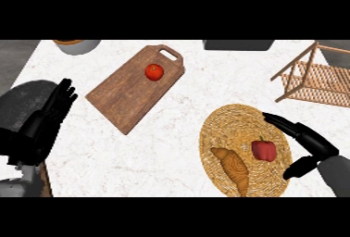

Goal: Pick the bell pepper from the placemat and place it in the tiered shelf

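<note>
Head view: croissant (234, 170) cut off below, beside bell pepper (265, 150) on placemat (229, 121).

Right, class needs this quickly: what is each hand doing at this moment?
Left hand: open, resting near the left edge, holding nothing.
Right hand: open beside the bell pepper, not holding it.

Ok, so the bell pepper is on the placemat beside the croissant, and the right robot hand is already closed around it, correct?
Not quite. The head view shows the right robot hand open beside the bell pepper, fingers straight, not closed around it. The pepper does sit on the placemat beside the croissant.
</note>
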